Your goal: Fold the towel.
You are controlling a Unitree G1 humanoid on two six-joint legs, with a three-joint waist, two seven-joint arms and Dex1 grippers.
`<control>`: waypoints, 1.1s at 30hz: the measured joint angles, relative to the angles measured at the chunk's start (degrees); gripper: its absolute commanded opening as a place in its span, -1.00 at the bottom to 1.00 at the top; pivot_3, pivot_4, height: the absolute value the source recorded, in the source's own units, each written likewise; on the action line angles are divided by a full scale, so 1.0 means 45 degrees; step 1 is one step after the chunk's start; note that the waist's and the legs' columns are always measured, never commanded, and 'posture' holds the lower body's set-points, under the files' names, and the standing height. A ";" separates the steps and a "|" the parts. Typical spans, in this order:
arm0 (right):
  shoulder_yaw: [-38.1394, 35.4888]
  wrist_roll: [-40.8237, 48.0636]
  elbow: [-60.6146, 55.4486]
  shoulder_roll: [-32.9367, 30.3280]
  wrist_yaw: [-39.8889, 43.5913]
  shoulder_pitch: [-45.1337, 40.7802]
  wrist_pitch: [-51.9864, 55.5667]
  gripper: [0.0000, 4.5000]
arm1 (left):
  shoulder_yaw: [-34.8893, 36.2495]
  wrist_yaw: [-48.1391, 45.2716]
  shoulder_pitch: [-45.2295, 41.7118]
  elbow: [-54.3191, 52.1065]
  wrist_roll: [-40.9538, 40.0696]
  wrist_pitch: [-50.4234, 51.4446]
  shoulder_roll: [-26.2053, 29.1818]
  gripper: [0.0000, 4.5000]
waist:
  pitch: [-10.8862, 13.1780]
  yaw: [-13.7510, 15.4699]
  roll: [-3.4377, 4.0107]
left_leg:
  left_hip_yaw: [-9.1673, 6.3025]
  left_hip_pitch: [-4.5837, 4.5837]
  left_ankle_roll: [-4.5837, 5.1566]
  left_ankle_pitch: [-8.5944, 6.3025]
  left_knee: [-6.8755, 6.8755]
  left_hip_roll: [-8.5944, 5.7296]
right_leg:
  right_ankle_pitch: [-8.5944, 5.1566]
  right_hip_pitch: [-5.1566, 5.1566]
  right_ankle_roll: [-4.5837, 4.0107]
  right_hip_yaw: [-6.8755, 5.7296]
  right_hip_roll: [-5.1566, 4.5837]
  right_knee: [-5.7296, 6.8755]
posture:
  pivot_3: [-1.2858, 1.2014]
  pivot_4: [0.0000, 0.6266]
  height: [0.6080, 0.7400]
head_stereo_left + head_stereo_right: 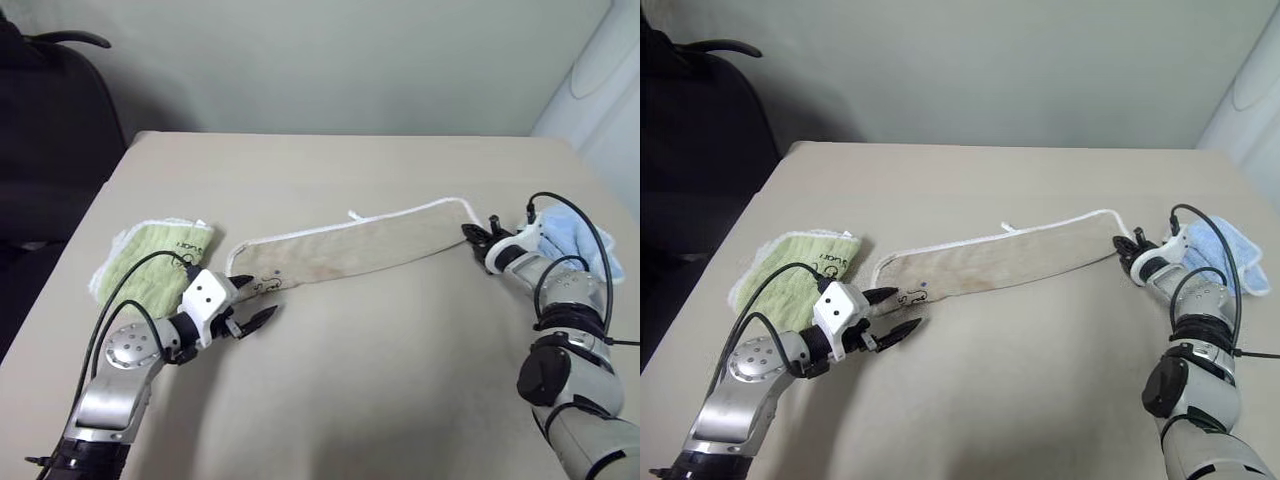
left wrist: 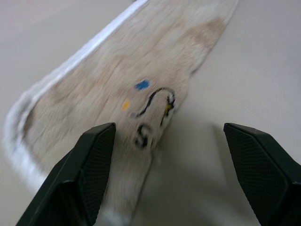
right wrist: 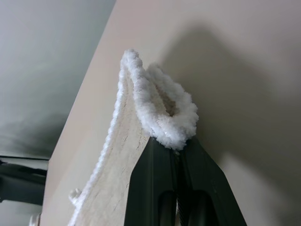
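Observation:
The towel (image 1: 350, 250) is beige with white corded trim, lying as a long narrow strip across the table, a small white loop (image 1: 353, 214) on its far edge and a dark printed logo (image 2: 155, 110) near its left end. My right gripper (image 1: 473, 237) is shut on the towel's right end; the wrist view shows the white trim (image 3: 162, 110) pinched between its fingers. My left gripper (image 1: 258, 298) stands open at the towel's left end, one finger (image 2: 80, 176) over the cloth, the other (image 2: 263, 172) over bare table.
A light green towel (image 1: 150, 255) lies folded at the table's left, just behind my left arm. A light blue towel (image 1: 575, 235) sits at the right edge, behind my right wrist. A black chair (image 1: 50, 130) stands off the table's left side.

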 measured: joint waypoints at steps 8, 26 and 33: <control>0.1182 -0.0686 -0.0784 -0.1504 0.1202 -0.0202 -0.0815 -0.97 | -0.0330 0.0001 -0.0070 0.0011 0.0099 0.0000 -0.0156 0.78 | 0.0011 -0.0149 0.0037 | 0.0014 -0.0040 -0.0028 0.0016 -0.0032 0.0011 | -0.0002 -0.0068 0.0001 0.0008 0.0016 0.0000 | 0.03 -0.52 1.00; 1.2868 -0.8172 -0.7923 -0.1127 0.6752 0.1829 -0.5798 -0.97 | -0.0856 0.0289 -0.0304 0.0025 0.0291 0.0003 -0.0577 0.78 | 0.0025 -0.0360 0.0066 | 0.0011 -0.0062 -0.0020 0.0010 -0.0017 0.0044 | 0.0000 -0.0082 0.0003 -0.0003 0.0026 -0.0009 | 0.03 -0.52 1.00; 1.2650 -0.8116 -0.7355 -0.0515 0.7316 0.1985 -0.5766 -0.15 | -0.0860 0.0497 -0.0104 -0.0225 0.0380 0.0047 -0.0712 0.78 | 0.0025 -0.0263 0.0065 | 0.0012 -0.0069 -0.0078 0.0041 -0.0013 0.0042 | 0.0000 -0.0073 0.0002 -0.0005 0.0023 -0.0016 | 0.03 -0.52 1.00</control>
